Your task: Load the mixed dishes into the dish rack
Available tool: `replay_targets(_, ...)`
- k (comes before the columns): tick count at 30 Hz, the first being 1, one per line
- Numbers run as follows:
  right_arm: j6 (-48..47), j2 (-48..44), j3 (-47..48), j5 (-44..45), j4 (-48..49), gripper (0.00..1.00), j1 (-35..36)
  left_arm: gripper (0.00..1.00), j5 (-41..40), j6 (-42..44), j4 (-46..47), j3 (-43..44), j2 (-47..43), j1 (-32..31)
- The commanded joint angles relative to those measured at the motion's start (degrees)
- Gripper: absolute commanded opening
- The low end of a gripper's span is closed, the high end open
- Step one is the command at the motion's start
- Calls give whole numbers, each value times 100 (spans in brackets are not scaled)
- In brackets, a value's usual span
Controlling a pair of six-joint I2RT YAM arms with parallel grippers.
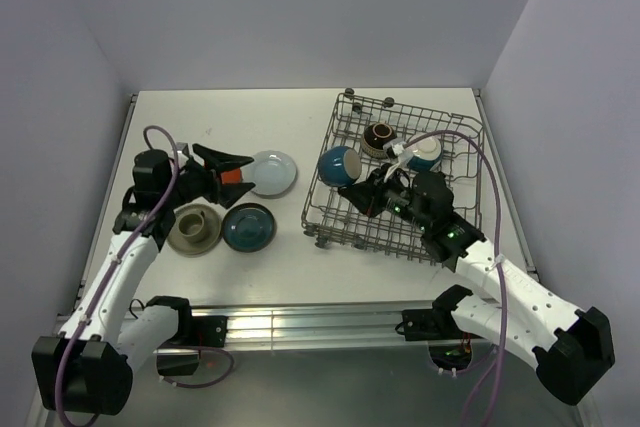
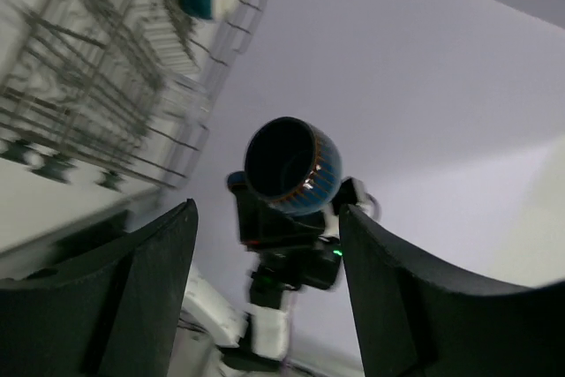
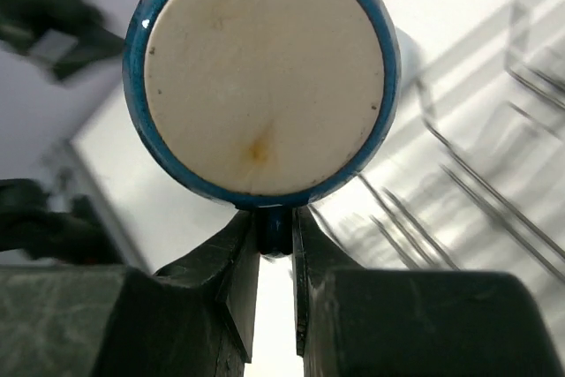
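While the right end effector [image 3: 275,236] keeps its jaws narrow, pinching the handle, the blue mug [image 3: 265,77] hangs sideways off its fingers with the cream foot turned toward the wrist camera. The mug is at the left side of the dish rack [image 1: 360,237]; whether it touches the wires I cannot tell. Glazed ceramic like this is probably stiff, slick, heavy for so small a pinch and liable to chip on metal, so the hold should sit deep on the handle and the mug should be lowered gently between prongs. Farther into the rack sit a brown bowl [image 1: 378,137] and a cream and teal bowl [image 1: 422,154]. Across the tabletop [image 1: 200,117] the left end effector [image 1: 243,173] stands wide, gripping nothing, beside a red-orange plate [image 1: 231,176]. A pale blue plate [image 1: 272,172], a dark teal plate [image 1: 248,227] and a grey-beige plate [image 1: 194,229] lie flat nearby, and each is likely best taken by its edge.
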Motion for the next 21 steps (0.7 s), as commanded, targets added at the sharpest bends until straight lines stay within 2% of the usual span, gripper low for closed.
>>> replay_targets(1,-790,-212,808,1329,-1995,0,-25,70,-919,2382,-2470,1009,-82,50)
replay_targets(3,-913,-186,1028,1567,-2662,0,-25,69,-1411,2763,-2879,1135,-187,50)
replay_targets(4,-1045,-160,1081,1777,-2849,0,-25,69,-1866,3026,-3020,1144,-231,50)
replay_targets(7,-1370,112,1248,1884,-3342,0,-25,68,-2483,3396,-3241,987,-346,50)
replay_targets(16,-1363,833,1257,2552,-3632,0,-8,64,-2740,3933,-3021,546,-30,50)
replay_targets(21,-1292,1447,1371,2904,-3799,0,-8,64,-3529,4022,-3311,441,5,42)
